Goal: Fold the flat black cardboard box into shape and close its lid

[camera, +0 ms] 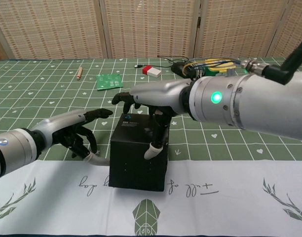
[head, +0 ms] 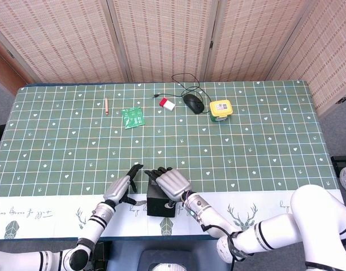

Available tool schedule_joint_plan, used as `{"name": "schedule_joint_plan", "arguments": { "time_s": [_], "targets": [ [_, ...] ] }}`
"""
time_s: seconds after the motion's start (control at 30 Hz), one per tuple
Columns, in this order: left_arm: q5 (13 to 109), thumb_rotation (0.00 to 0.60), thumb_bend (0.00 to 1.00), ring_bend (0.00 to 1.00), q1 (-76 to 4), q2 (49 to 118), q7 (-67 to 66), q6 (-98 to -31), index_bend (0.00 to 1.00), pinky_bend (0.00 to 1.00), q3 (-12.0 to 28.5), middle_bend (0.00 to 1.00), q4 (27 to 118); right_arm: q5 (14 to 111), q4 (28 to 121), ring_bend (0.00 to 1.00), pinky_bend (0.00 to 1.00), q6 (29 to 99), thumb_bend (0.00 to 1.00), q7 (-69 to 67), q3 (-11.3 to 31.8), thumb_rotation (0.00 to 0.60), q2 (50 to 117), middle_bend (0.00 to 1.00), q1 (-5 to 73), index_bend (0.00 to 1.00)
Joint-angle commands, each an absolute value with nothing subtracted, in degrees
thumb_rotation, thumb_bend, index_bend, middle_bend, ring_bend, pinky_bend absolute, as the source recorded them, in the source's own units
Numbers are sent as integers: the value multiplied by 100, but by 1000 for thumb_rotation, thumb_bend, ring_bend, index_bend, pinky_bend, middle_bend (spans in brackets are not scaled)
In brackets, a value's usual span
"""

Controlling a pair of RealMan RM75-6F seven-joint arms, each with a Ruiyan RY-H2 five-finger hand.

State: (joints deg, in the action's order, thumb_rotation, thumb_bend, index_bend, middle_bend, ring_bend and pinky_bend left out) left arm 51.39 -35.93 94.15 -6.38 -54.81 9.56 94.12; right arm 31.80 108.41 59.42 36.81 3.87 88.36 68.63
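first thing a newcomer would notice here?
The black box standing near the table's front edge, with the right hand spread over its top, one finger pressing the lid. The left hand hangs open just beside the box, its thumb tip touching the side. Small clutter sits far back, including a yellow container.

matt black box [camera: 139,159], prob. cardboard, cloth tablecloth [camera: 240,133]

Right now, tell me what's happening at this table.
The robot is closing a black cardboard box near the table's front edge. Its right hand reaches over the box, one fingertip pressing the lid. The left hand is beside the box, fingers spread, holding nothing. The box stands folded, lid looking closed.
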Motion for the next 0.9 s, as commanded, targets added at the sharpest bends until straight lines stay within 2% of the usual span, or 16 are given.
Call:
{"name": "schedule_joint_plan", "arguments": {
  "time_s": [0.03,0.17,0.23,0.37,0.6,0.9],
  "targets": [
    [5207,600,37,309,-3583,9299,-728,-5533,0,639,927,0,9452,3287,10839,154,227,5986,0,3815,331,600,8811,127,6849,0],
    [5220,600,37,60,-3559,9156,-779,-5566,0,509,922,0,9480,3415,10823,154,227,6043,0,3979,240,600,8801,127,6804,0],
    [5253,600,37,9,-3541,9127,-784,-5599,0,443,918,0,9462,3492,10793,154,227,6084,0,4060,197,600,8818,127,6783,0],
    [5321,600,36,0,-3503,9083,-726,-5646,0,388,938,0,9428,3815,10693,155,227,6199,0,4192,89,600,8901,127,6699,0],
    [5356,600,37,0,-3470,9000,-626,-5609,0,357,970,0,9361,4699,10375,154,227,6430,0,4473,-254,600,9065,161,6453,7],
    [5362,600,37,0,-3464,8941,-547,-5565,0,348,1026,0,9294,6000,9838,156,243,6606,101,4297,-596,600,9215,256,5989,173]
  ]
}}
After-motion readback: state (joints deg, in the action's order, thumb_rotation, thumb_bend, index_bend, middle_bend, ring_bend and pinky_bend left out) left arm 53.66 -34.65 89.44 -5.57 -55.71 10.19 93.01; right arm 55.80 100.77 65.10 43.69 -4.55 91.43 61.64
